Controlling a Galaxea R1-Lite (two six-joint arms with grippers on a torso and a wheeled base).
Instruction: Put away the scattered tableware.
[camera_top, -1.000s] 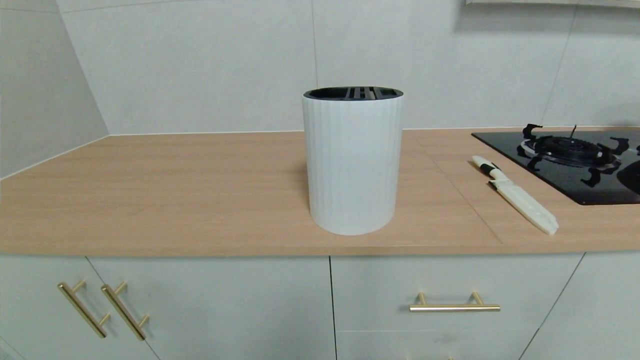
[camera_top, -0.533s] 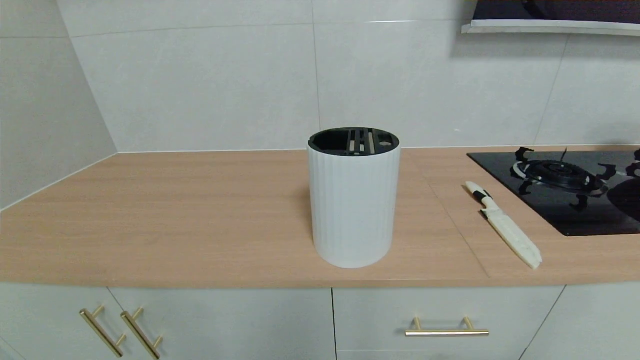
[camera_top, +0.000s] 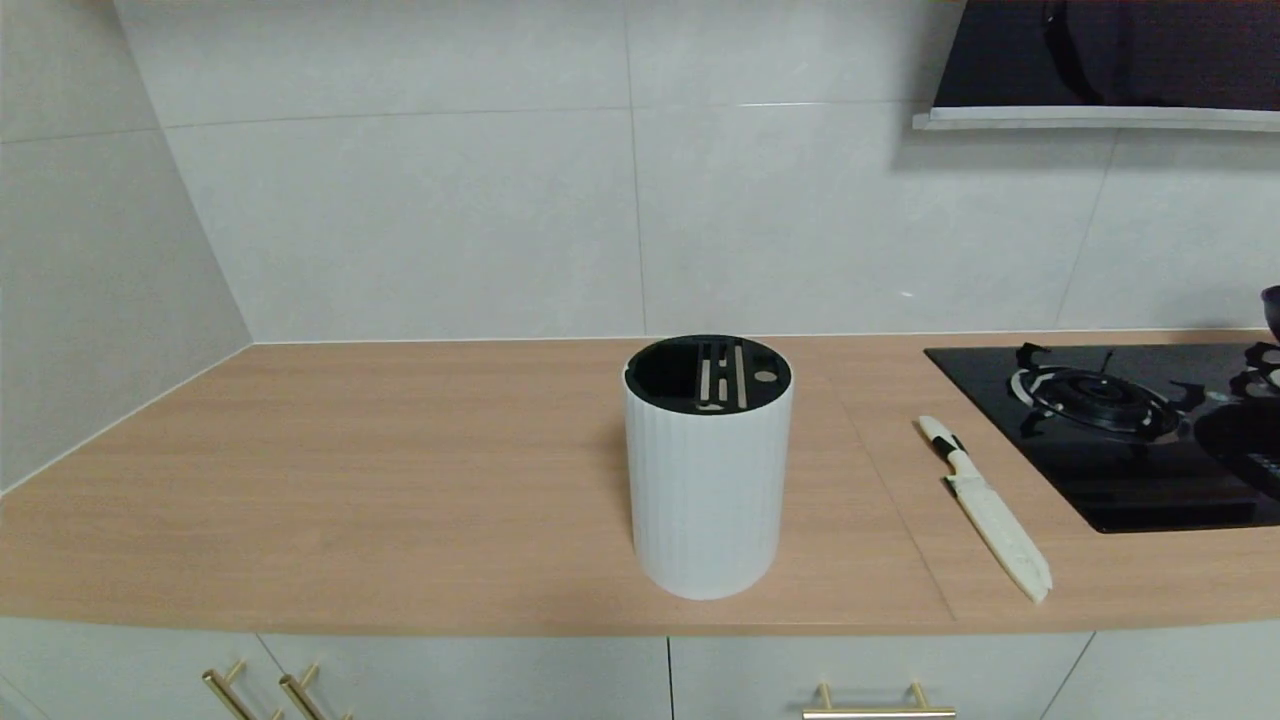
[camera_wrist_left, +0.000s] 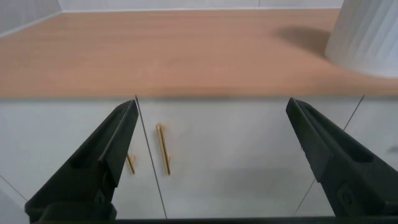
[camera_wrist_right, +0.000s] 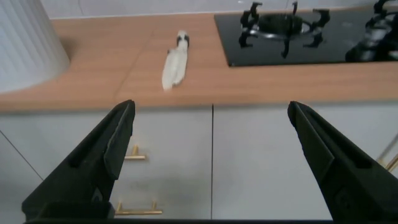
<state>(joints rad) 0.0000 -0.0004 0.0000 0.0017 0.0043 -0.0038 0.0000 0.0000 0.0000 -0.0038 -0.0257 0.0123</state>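
white ribbed holder (camera_top: 708, 490) stands on counter (camera_top: 350, 480), knife (camera_top: 985, 508) well apart

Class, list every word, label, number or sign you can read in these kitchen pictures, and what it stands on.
None can be read. The white ribbed cylindrical holder, the cream-bladed knife on the wooden counter and the black glass hob show no print.
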